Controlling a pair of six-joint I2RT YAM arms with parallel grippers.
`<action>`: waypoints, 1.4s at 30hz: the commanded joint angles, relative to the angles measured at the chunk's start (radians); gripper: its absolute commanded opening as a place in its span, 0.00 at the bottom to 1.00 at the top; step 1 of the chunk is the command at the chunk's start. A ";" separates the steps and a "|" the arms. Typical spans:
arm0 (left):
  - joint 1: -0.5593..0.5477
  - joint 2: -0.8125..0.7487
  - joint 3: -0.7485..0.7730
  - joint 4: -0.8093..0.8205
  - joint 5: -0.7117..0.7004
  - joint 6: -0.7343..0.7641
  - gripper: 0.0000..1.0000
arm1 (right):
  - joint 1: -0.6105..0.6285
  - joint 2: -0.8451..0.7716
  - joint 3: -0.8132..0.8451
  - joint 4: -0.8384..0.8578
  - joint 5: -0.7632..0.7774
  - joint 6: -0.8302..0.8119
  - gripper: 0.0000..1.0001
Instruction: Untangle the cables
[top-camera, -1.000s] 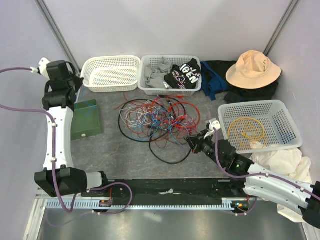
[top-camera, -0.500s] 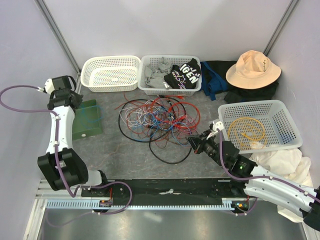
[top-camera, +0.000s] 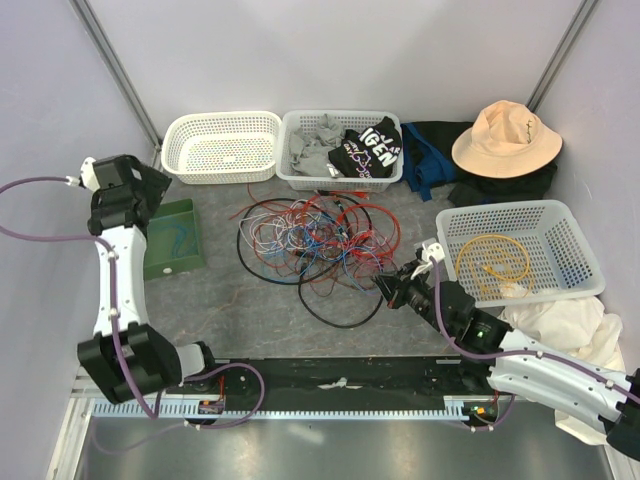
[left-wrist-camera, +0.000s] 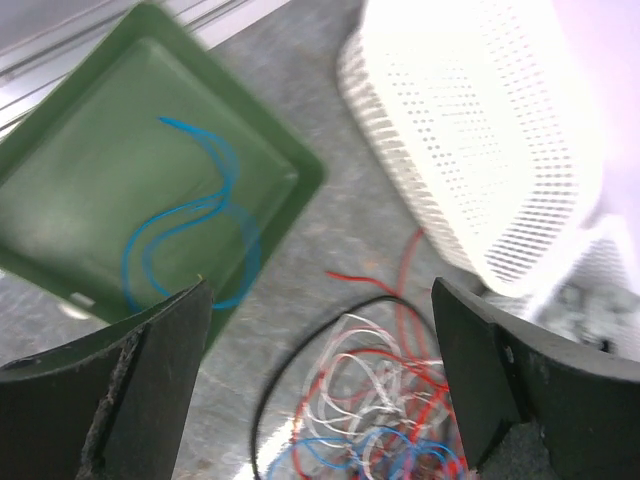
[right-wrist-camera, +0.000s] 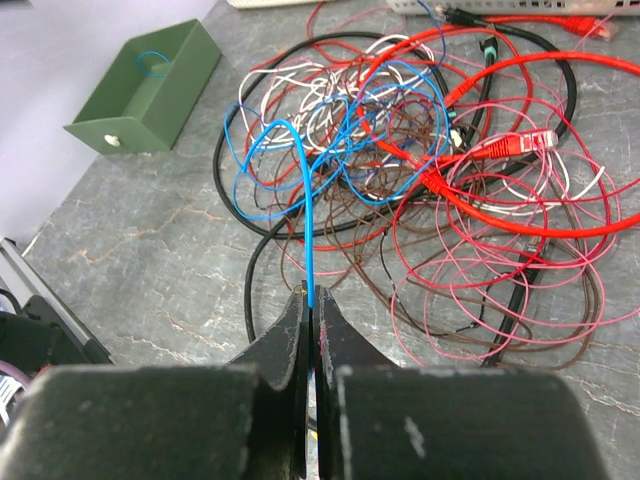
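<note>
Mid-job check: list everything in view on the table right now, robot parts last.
cable tangle: one, red, blue, white, black, brown, pink; table centre
blue strand: one, rising from the tangle into the right tool
loose blue wire: one, in the green tray
green tray: one, left of the tangle
yellow cable: one, coiled in the right basket
back-left basket: one, white
middle basket: one, white, holding clothes
right basket: one, white
hat: one, beige, back right on dark clothes
white cloth: one, near right
left tool: open, above the tray's corner
right tool: shut on the blue strand
</note>
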 joint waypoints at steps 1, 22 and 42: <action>-0.016 -0.154 0.047 0.044 0.100 -0.043 0.96 | 0.001 0.021 0.028 0.016 0.004 0.008 0.00; -0.961 -0.360 -0.648 0.934 0.482 0.102 0.98 | 0.003 0.096 0.298 -0.095 -0.011 0.000 0.00; -1.090 -0.427 -0.818 1.246 0.063 0.388 1.00 | 0.001 0.263 1.062 -0.513 0.053 -0.086 0.00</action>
